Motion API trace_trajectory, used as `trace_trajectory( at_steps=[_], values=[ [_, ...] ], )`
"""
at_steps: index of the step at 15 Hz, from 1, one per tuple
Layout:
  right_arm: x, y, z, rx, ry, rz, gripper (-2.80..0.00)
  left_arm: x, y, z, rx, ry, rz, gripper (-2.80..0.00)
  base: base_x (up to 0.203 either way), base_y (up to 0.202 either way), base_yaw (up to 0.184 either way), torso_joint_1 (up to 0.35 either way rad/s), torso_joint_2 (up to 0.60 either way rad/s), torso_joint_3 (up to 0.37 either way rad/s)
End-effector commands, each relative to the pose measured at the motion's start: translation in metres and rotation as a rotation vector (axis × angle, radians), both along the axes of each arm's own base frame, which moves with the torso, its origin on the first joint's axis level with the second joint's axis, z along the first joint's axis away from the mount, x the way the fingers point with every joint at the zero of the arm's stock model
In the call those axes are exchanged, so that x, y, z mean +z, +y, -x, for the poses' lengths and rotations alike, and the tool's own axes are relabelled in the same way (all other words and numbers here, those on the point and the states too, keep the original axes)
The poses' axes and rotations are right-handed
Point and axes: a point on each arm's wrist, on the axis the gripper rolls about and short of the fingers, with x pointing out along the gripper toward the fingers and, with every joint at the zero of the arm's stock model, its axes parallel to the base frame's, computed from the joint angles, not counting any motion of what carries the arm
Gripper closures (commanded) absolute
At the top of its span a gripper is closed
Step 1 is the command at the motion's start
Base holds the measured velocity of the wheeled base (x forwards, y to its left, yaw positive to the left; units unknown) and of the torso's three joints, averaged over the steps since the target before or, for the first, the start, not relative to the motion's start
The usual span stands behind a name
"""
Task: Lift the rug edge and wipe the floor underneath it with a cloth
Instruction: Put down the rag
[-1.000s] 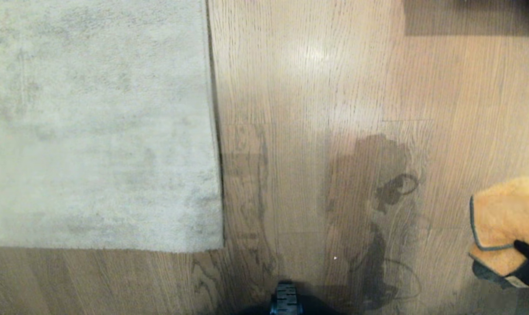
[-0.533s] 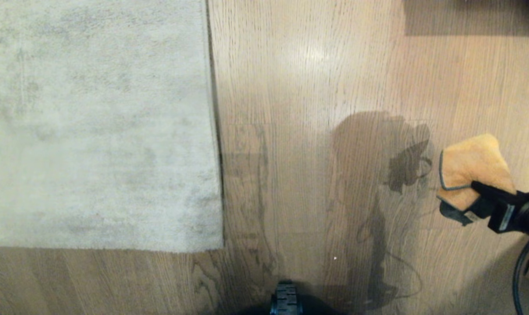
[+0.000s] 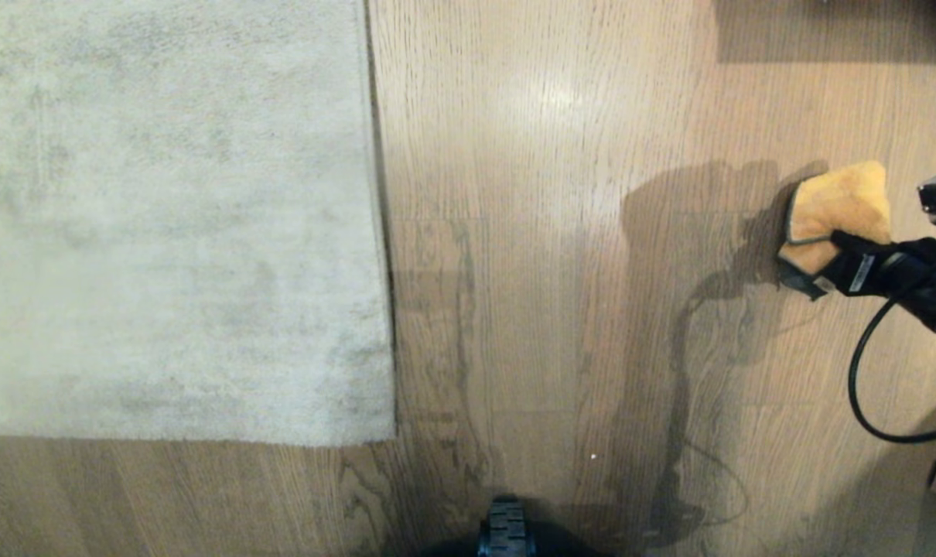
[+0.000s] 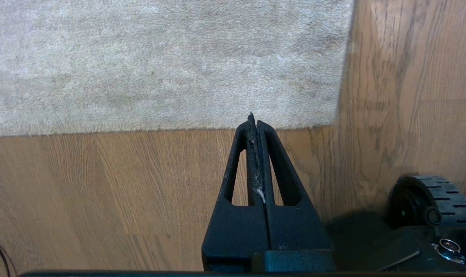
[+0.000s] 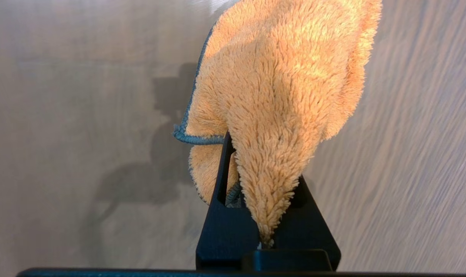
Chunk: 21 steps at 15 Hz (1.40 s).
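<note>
The right gripper [image 3: 838, 254] clamps the orange cloth [image 3: 839, 203], which fans toward eleven o'clock above the wood floor [image 3: 561, 232].

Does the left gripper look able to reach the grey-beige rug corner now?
Probably yes: the left gripper, shut and empty, hangs near the grey-beige rug corner; only bare wooden floor lies between.

Right gripper [image 3: 828, 259] at the far right of the scene, arm reaching in from the right edge, jaws clamped on the cloth [image 3: 839, 203]. Left gripper [image 4: 256, 127] parked near the robot, jaws pressed together, empty.
</note>
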Motion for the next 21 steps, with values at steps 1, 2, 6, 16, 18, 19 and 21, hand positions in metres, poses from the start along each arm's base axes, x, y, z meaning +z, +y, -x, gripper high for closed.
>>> trace_trajectory(
  at_steps=[1, 2, 6, 16, 18, 19, 21],
  values=[
    [-0.005, -0.025, -0.021, -0.040, 0.001, 0.005, 0.00, 0.000, 0.000, 0.000, 0.000, 0.000, 0.000, 0.00, 0.000, 0.000, 0.000, 0.000, 0.00, 0.000],
    [-0.004, -0.034, -0.026, -0.056, -0.005, 0.008, 0.00, 0.000, 0.000, 0.000, -0.001, 0.000, 0.000, 0.00, 0.000, 0.000, 0.000, 0.000, 0.00, 0.000],
    [0.001, -0.060, -0.041, -0.072, -0.023, 0.038, 0.00, 0.000, 0.000, 0.000, 0.000, 0.000, 0.000, 0.00, 0.000, 0.000, 0.000, 0.000, 0.00, 0.000],
    [-0.015, -0.038, -0.037, 0.038, 0.024, 0.009, 0.00, 0.000, 0.000, 0.000, 0.001, 0.000, 0.000, 0.00, 0.000, 0.000, 0.000, 0.000, 0.00, 0.000],
    [-0.018, -0.029, -0.039, 0.066, 0.033, 0.006, 0.00, 0.000, 0.000, 0.000, 0.000, 0.000, 0.000, 0.00, 0.000, 0.000, 0.000, 0.000, 0.00, 0.000],
    [-0.018, -0.028, -0.039, 0.067, 0.031, 0.006, 0.00, 0.000, 0.000, 0.000, 0.001, 0.000, 0.000, 0.00, 0.000, 0.000, 0.000, 0.000, 0.00, 0.000],
    [-0.017, -0.029, -0.041, 0.067, 0.029, 0.007, 0.00, 0.000, 0.000, 0.000, 0.000, 0.000, 0.000, 0.00, 0.000, 0.000, 0.000, 0.000, 0.00, 0.000]
  ],
)
